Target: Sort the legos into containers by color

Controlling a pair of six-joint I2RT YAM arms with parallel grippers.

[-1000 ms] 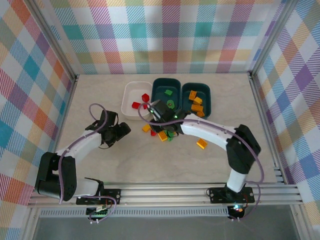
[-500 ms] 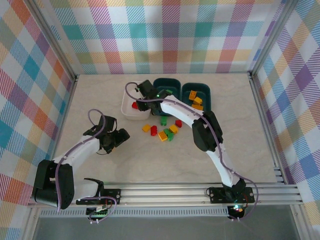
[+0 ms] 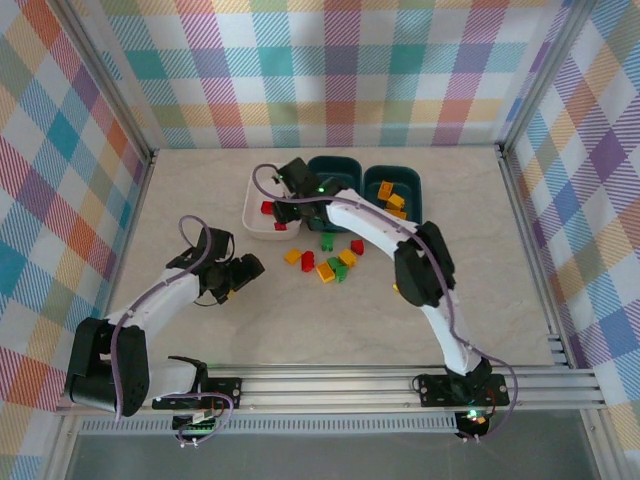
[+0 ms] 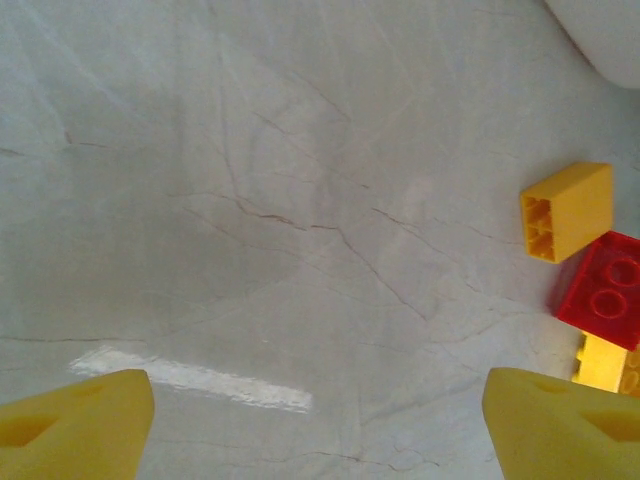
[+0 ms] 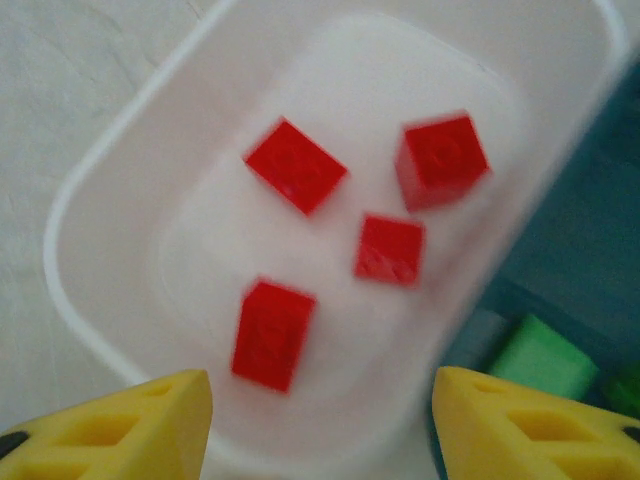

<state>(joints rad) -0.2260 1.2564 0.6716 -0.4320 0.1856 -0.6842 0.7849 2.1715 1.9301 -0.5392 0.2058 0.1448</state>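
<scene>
4 red plastic lego bricks [image 5: 293, 165] in white rounded plastic tub [image 5: 62, 250]. Right gripper [image 5: 320, 420] above, left gripper [image 4: 320, 420] well apart, both spread empty. Risk: snagged rim tipping tub.

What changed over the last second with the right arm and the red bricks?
The right pincer swung from over the loose pile to above the white tub. It now stands open and empty over four red bricks; the drop itself isn't seen. The left arm, the pile and both teal tubs stayed roughly put.
</scene>
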